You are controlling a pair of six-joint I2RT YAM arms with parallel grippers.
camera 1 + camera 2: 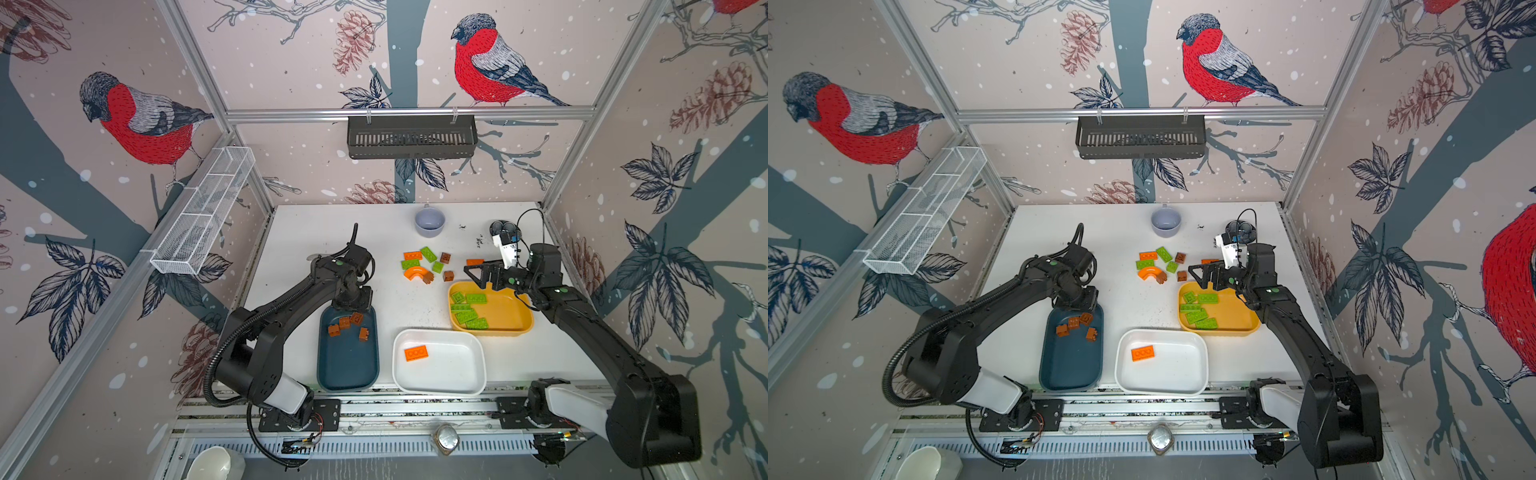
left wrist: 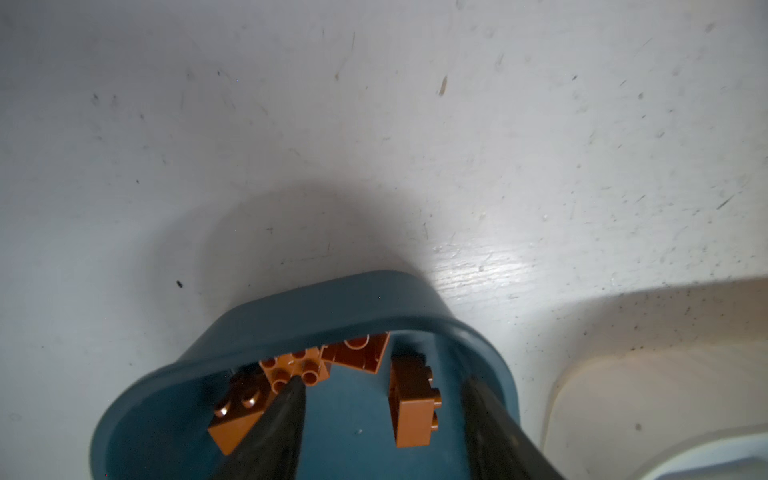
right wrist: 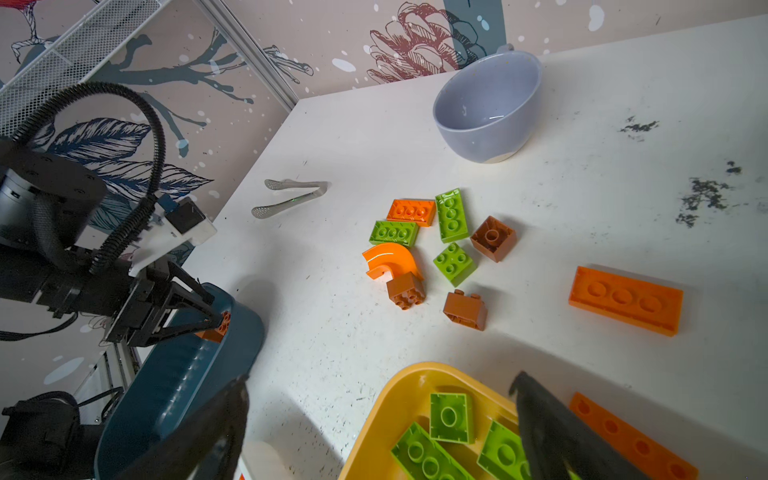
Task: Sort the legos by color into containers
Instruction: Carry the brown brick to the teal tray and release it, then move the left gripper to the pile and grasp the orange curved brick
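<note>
Sorting is being done by colour: four brown bricks [image 1: 345,322] are being kept in the teal tray [image 1: 348,362] under the left claw [image 2: 384,386], parted and empty. The right claw [image 3: 380,379], spread wide over the yellow tray [image 1: 508,312], is probably being readied for loose bricks [image 1: 428,254] on the table [image 1: 332,232]. Tongs [image 3: 291,195] are being shown plainly only from the right wrist.

Place: a lab test cell (bird wallpaper [image 1: 141,120] notwithstanding).
Frame: aluminium bars [image 1: 409,113] at twelve o'clock.
Mount: my arms' bases [image 1: 299,413] on a rail [image 1: 415,406] at six o'clock.
</note>
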